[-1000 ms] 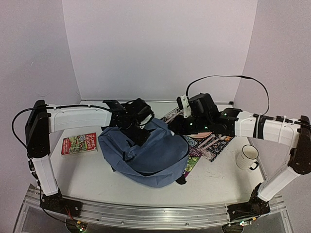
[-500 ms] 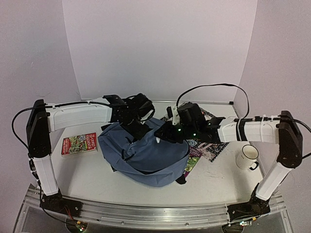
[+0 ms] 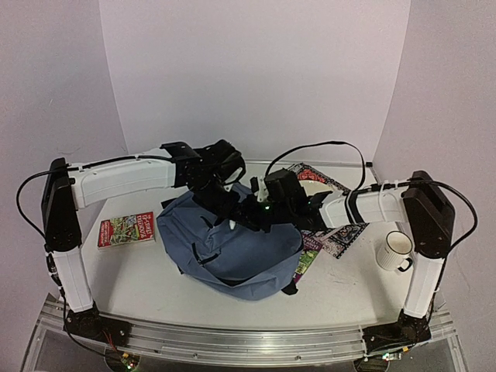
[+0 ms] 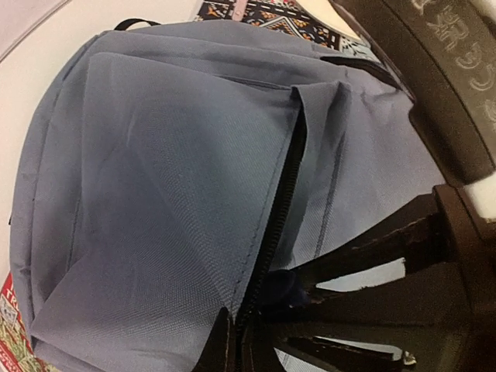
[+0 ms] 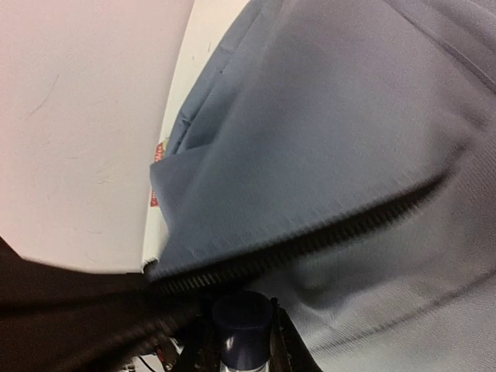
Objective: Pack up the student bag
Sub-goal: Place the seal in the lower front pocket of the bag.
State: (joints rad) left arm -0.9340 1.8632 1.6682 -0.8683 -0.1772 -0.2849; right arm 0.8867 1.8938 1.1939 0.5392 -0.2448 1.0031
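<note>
Left gripper [image 4: 232,341] pinches student bag [image 3: 232,256] zipper edge; right gripper [image 5: 242,332] clamps blue cylinder [image 5: 242,314]; mug [image 3: 397,249] nearby

High rear overview; both wrist cameras close on student bag [image 4: 155,194]

Left gripper [image 4: 235,342] tight on student bag [image 4: 155,178] zipper edge

The student bag [image 3: 232,256] is plain grey-blue with a black zipper [image 4: 279,209]. A navy cylinder [image 5: 242,322] shows beside it. Nearby are a red-and-green book [image 3: 125,229], a multicoloured patterned book [image 3: 341,236] and a white mug [image 3: 395,249].
</note>
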